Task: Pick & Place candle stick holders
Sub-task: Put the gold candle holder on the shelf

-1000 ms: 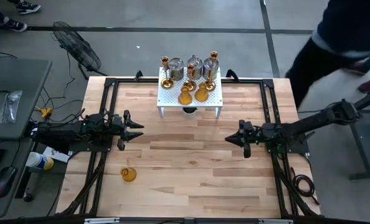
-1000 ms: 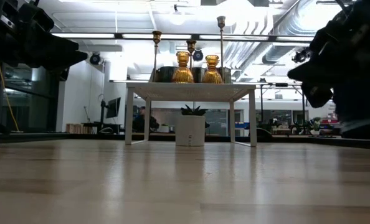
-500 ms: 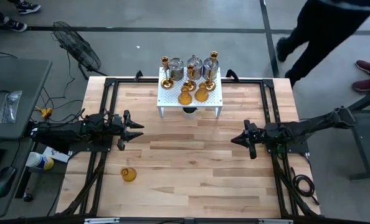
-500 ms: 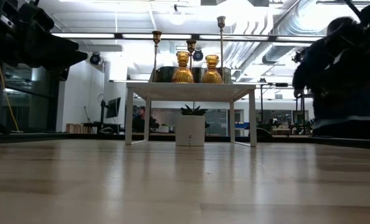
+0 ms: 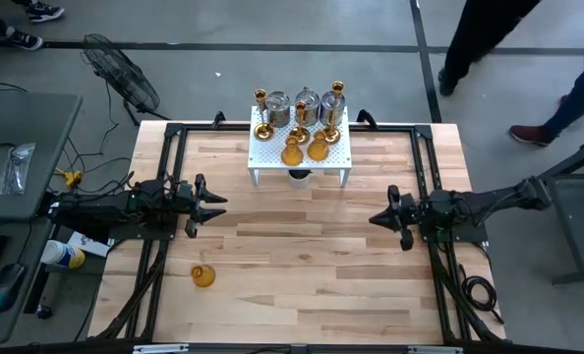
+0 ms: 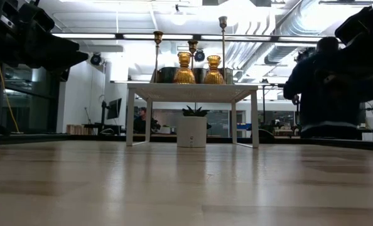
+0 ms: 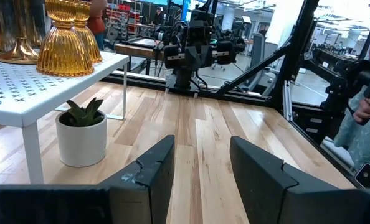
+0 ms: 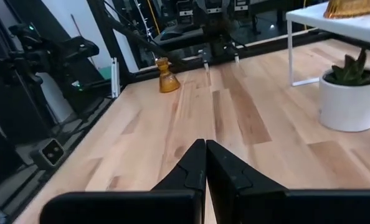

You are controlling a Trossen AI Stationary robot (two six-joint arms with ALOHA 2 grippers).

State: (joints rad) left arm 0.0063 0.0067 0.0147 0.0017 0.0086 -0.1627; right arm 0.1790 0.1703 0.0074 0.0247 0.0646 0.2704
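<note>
No holder is gripped: the left gripper is held spread and empty, the right gripper pressed together. Most candle stick holders are seen on the white rack; one amber holder lies on the table. Probably a reach toward a holder is needed next.

We had two dark, jointed arms, matte black throughout. Each ended in a left gripper or right gripper with two angular, wedge-shaped fingers.

Bright, even overhead light

Ceiling lights glare white in the low view; the bench blurs up close, and shadows stay soft.
</note>
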